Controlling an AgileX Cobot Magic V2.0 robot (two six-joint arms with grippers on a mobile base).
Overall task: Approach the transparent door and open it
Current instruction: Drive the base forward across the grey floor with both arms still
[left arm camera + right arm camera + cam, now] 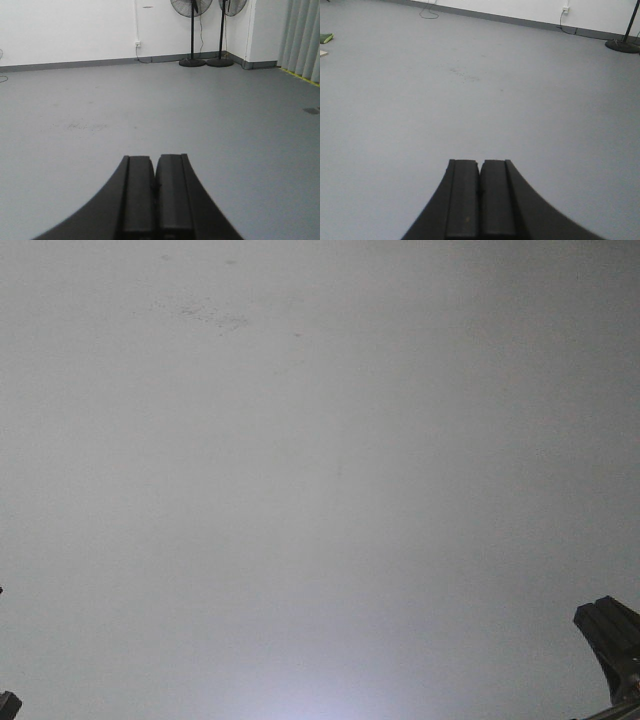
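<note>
The left gripper [155,197] is pointing over grey floor [100,110] with its jaws pressed together on nothing, two pedestal fans [192,62] standing far ahead and to its right against a white wall [65,30]. The right gripper [480,200] is likewise sitting pinched closed and empty, and the transparent door is showing in no view.

Fan heads [191,6] cropped at top, green item [325,38] cut by left edge, right tool [603,616] clipped at corner
</note>
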